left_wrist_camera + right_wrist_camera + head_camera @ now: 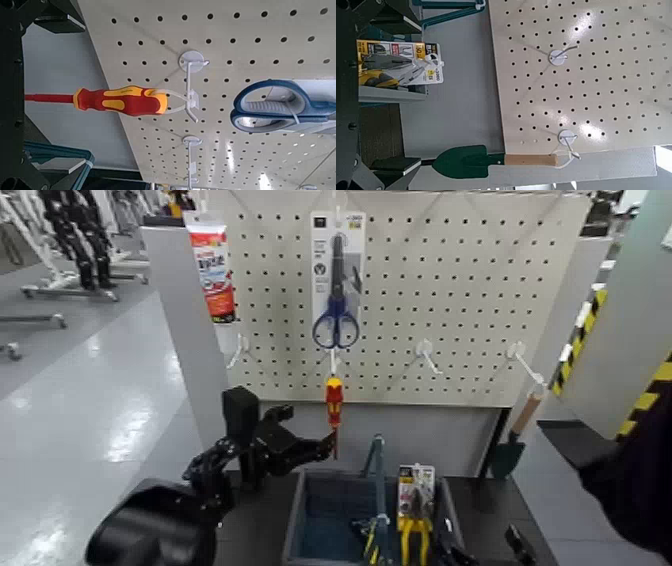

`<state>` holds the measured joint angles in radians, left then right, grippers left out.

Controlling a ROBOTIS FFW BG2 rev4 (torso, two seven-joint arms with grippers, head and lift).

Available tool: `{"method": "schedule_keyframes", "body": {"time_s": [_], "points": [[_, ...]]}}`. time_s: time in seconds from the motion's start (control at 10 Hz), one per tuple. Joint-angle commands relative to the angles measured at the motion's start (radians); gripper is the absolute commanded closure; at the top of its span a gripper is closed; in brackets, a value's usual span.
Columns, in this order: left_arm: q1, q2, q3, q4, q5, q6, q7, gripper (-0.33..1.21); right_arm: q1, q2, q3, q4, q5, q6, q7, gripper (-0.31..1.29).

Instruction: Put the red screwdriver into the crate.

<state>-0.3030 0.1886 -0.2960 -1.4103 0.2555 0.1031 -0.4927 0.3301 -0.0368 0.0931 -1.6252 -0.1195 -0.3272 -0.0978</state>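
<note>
The red screwdriver [334,403] hangs upright from a pegboard hook, below the blue scissors card; the left wrist view shows its red and yellow handle [119,100]. My left gripper [324,448] is open just beside the thin shaft's lower end, which reaches between its fingers [13,32] without being held. The dark blue-grey crate [294,512] stands on the table under the screwdriver, its tall middle handle [377,475] upright. My right gripper [358,95] is open and empty, low at the right, near the crate's right end.
Blue scissors on a card [337,282] hang above the screwdriver. A pliers card [415,498] stands inside the crate. A green trowel [507,454] hangs at the board's right. A red and white tube [213,265] hangs at the board's left. Bare hooks [427,355] jut out.
</note>
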Motion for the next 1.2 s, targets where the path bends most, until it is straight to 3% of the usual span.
{"method": "schedule_keyframes", "body": {"time_s": [0.1, 1.0, 1.1, 1.2], "points": [[-0.100, 0.005, -0.043, 0.102, 0.002, -0.008, -0.069, 0.12, -0.003, -0.002, 0.002, 0.004, -0.002, -0.004, 0.000, 0.13], [-0.292, -0.032, -0.138, 0.353, 0.064, -0.088, -0.198, 0.15, -0.011, -0.006, 0.008, 0.010, -0.008, -0.013, 0.000, 0.13], [-0.295, -0.032, -0.144, 0.356, 0.068, -0.088, -0.198, 0.42, -0.011, -0.006, 0.008, 0.010, -0.008, -0.013, 0.000, 0.13], [-0.295, -0.034, -0.144, 0.360, 0.077, -0.083, -0.195, 0.83, -0.011, -0.006, 0.007, 0.010, -0.008, -0.013, 0.000, 0.13]]}}
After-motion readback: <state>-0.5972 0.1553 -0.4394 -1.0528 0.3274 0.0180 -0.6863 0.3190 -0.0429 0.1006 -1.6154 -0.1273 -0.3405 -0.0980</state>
